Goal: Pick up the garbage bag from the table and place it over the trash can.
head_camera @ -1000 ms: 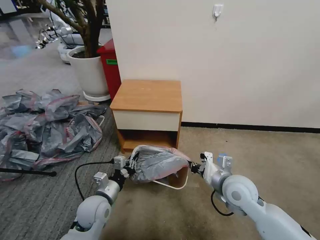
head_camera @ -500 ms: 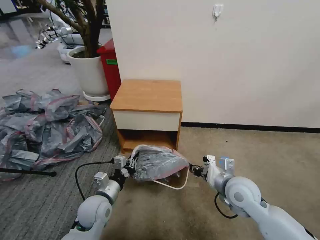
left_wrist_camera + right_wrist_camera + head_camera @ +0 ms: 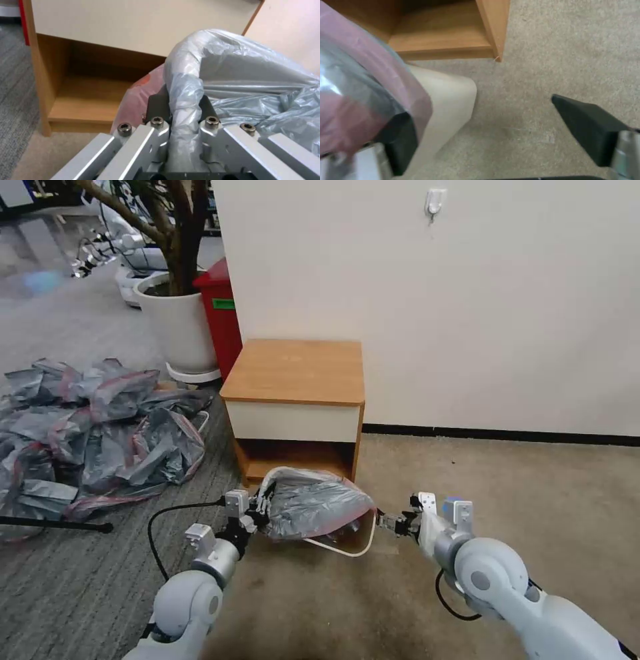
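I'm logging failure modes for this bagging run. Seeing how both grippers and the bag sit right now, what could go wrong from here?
1. The right gripper is open beside the garbage bag, so that side may slide off the trash can, whose near rim is uncovered.
2. The left gripper is shut on a bunched fold at the rim; pulling could tear the thin plastic or tip the can.
3. The table stands close behind, leaving little room.

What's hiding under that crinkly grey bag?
Under the garbage bag sits the cream trash can; part of its rim and one wall show. The bag covers the rest, so only part of its inside can be seen.
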### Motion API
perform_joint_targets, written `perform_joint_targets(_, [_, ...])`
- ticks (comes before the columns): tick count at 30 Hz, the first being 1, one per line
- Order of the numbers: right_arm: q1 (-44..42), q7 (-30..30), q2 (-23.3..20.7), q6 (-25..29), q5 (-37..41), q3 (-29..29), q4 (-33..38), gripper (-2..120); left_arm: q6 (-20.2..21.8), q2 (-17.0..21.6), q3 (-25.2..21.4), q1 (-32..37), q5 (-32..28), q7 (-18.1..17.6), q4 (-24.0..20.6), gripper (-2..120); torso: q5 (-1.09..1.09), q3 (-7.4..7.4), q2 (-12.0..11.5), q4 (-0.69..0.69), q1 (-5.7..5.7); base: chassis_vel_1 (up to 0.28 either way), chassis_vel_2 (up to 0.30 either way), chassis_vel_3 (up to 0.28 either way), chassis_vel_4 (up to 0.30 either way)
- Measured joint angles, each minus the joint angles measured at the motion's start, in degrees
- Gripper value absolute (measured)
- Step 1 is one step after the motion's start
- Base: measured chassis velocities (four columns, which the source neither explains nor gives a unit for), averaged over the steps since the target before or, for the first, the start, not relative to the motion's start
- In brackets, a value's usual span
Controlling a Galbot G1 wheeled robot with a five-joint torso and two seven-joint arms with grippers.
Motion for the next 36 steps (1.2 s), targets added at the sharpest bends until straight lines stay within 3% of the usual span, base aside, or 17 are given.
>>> perform_joint_targets(18, [-0.6,-0.4,0.1,1.1,-3.6,1.0,0.0,100,0.2,0.0,-0.6,1.2,-0.6,0.4,-0.9,6,0.00,0.00,0.0,0.00,0.00,0.000,0.000,0.000,0.000])
perform_joint_targets(36, [-0.5,-1.3,-1.5,1.7,-3.2,3.2,1.3,100,0.1,0.8,-1.1,-0.6,-1.1,0.6,2.0,6,0.00,0.00,0.0,0.00,0.00,0.000,0.000,0.000,0.000])
